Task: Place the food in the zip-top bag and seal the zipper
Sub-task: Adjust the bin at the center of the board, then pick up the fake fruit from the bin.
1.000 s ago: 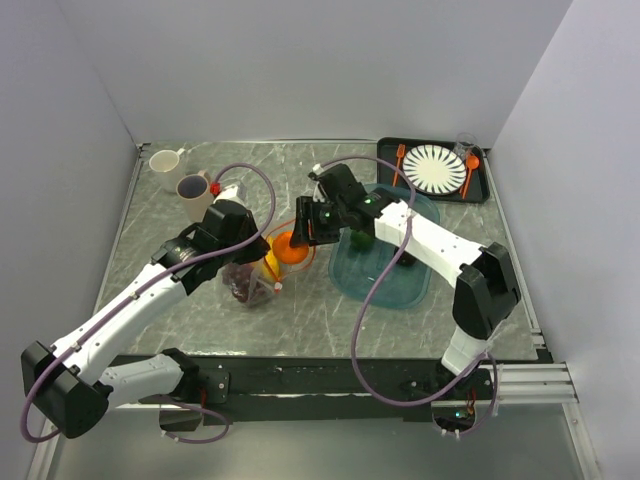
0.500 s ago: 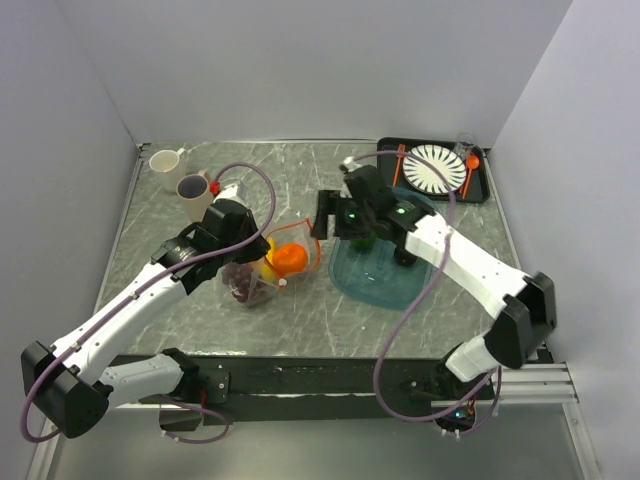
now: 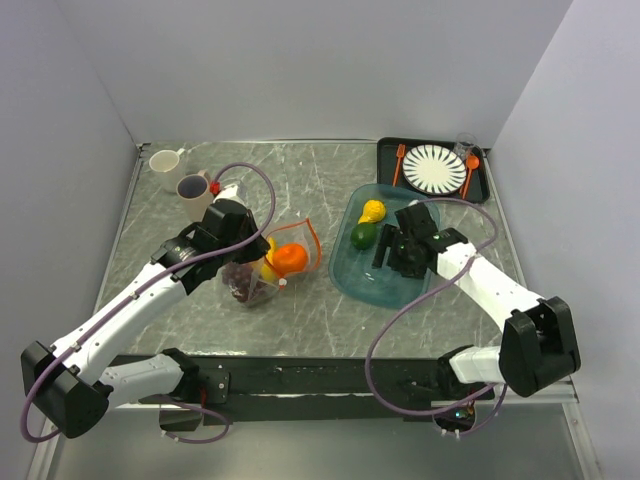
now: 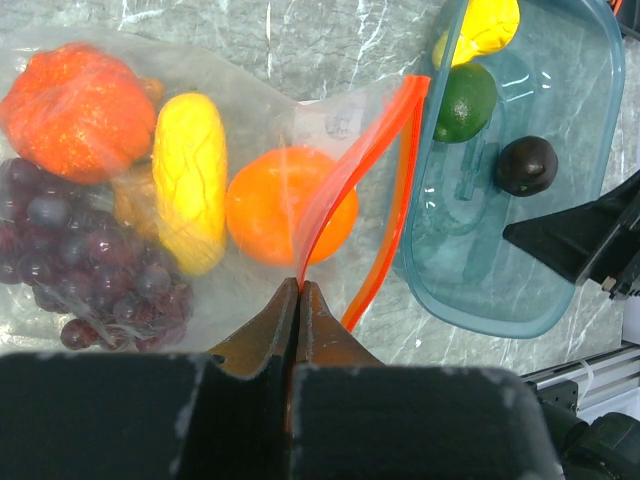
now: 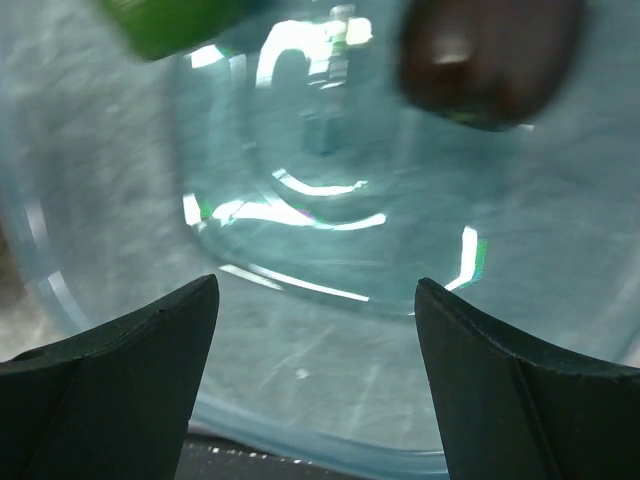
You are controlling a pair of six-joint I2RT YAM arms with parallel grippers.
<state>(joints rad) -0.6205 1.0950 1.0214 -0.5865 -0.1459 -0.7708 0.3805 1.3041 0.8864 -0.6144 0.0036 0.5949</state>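
Left hand (image 4: 300, 290): fingers pressed together, clamped on the zipper (image 4: 352, 158) of the bag (image 4: 330, 115).
Right hand (image 5: 315, 300): fingers wide apart, holding nothing, above the tray (image 4: 585, 120).
Bag: lies on the surface (image 4: 330, 30) just left of the tray, its mouth gaping toward the tray.
In bag: orange (image 4: 270, 205), yellow piece (image 4: 190, 195), grapes (image 4: 70, 250), red-orange piece (image 4: 80, 110).
In tray: pear (image 4: 485, 22), green piece (image 4: 465, 100), dark piece (image 4: 527, 165).

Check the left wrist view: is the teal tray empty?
No: yellow fruit, green fruit and dark fruit lie in the tray.
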